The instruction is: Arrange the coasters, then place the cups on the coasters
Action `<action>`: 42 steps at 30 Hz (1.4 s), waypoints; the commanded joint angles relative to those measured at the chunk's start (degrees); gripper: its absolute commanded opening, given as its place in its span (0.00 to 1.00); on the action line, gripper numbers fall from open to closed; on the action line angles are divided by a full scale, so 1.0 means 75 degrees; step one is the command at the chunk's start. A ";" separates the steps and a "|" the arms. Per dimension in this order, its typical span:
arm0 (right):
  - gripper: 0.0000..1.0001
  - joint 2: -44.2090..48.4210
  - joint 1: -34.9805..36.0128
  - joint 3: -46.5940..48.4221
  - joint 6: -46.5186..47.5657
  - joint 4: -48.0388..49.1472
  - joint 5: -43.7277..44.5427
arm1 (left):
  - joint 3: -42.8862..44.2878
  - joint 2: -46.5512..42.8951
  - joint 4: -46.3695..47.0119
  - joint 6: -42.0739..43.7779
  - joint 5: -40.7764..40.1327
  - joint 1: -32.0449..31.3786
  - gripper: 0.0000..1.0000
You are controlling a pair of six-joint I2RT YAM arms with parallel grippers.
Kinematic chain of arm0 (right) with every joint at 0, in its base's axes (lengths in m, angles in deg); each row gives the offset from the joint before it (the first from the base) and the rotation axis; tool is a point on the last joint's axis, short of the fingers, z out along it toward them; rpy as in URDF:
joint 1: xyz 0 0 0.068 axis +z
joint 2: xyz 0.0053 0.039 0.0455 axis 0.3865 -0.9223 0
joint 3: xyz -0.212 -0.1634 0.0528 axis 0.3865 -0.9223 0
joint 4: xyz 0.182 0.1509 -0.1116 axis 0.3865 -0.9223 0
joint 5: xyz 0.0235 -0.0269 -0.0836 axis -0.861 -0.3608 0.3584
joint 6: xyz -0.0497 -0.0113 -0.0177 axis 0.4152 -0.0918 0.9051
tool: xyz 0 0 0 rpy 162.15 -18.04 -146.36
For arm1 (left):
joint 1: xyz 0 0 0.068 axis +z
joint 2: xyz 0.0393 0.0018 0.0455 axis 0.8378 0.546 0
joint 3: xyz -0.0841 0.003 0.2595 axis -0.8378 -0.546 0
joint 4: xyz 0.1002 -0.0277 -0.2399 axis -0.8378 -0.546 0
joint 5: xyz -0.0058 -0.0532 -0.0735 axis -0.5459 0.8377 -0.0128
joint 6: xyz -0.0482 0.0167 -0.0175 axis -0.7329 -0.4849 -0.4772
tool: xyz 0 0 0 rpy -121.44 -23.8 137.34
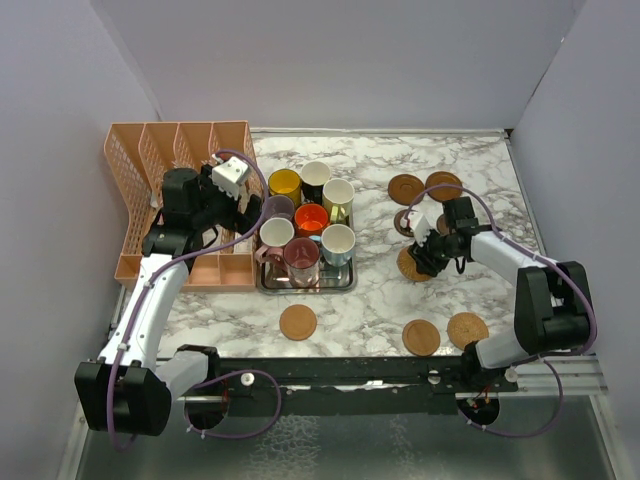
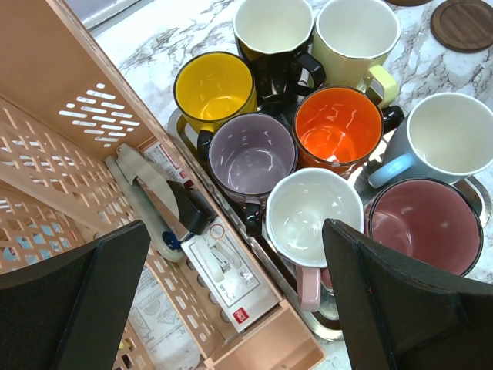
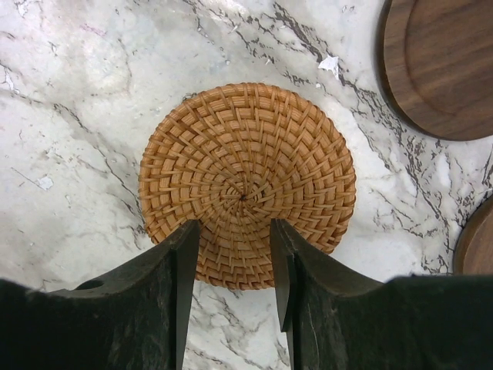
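Observation:
Several cups stand packed on a steel tray (image 1: pixel 305 288): yellow (image 2: pixel 214 91), black (image 2: pixel 273 31), cream (image 2: pixel 356 31), orange (image 2: pixel 337 127), purple (image 2: pixel 252 153), pink-white (image 2: pixel 313 216), light blue (image 2: pixel 451 137) and maroon (image 2: pixel 425 225). My left gripper (image 2: pixel 235 227) hangs wide open above the tray's left edge, holding nothing. My right gripper (image 3: pixel 235 227) hovers over a woven coaster (image 3: pixel 246 185) lying flat on the marble, jaws partly apart with nothing between them. Other coasters lie at the back right (image 1: pixel 406 187) (image 1: pixel 443 185) and along the front (image 1: pixel 297 322) (image 1: pixel 421 338) (image 1: pixel 467 330).
A peach plastic desk organizer (image 1: pixel 170 160) stands left of the tray, with a stapler box (image 2: pixel 223 270) in its near slot. Dark wooden coasters (image 3: pixel 443 65) lie close to the woven one. Grey walls close in the table on three sides.

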 commanded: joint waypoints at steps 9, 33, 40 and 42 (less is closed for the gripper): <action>0.52 0.0404 0.0133 0.0187 -0.0295 -0.0706 0.0336 | -0.0097 -0.0250 0.0089 0.0062 0.0192 0.0030 0.99; 0.61 0.2853 0.0889 -0.0669 0.3951 -0.3725 -0.1574 | 0.0100 0.0232 0.0394 0.0028 0.0107 0.0027 0.99; 0.58 0.2570 0.1841 -0.0764 0.4028 -0.3507 -0.1311 | 0.0352 0.0710 0.0445 0.0035 -0.0309 0.0019 0.99; 0.57 0.2347 0.2092 -0.0657 0.4163 -0.3638 -0.1133 | 0.0364 0.0801 0.0451 0.0069 -0.0381 0.0023 0.99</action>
